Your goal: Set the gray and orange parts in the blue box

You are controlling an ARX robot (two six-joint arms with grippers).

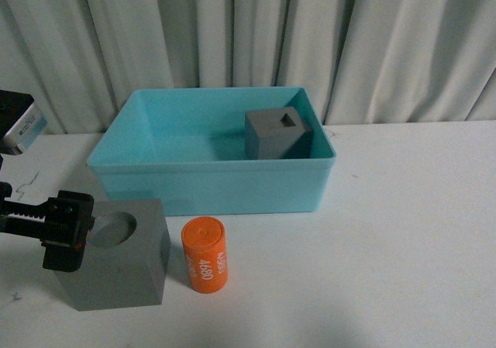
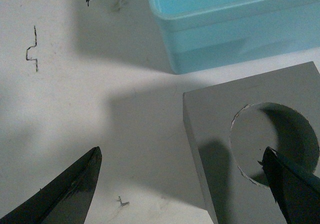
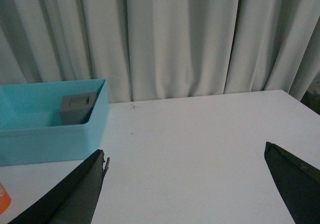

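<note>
Gray round-recess cube point(image 1: 116, 263) sits off-centre under the wide-open left gripper point(image 2: 181, 154), one jaw over its recess, the other beyond its edge above bare table point(image 2: 75, 109), so a shift toward the cube seems needed.

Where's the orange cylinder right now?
Front view: the orange cylinder stands on the table before the blue box, just right of the round-recess gray cube.

The orange cylinder point(image 1: 204, 255), near and left of middle, carries white digits running along its side that read 4680, beside a second row too small to read.
</note>
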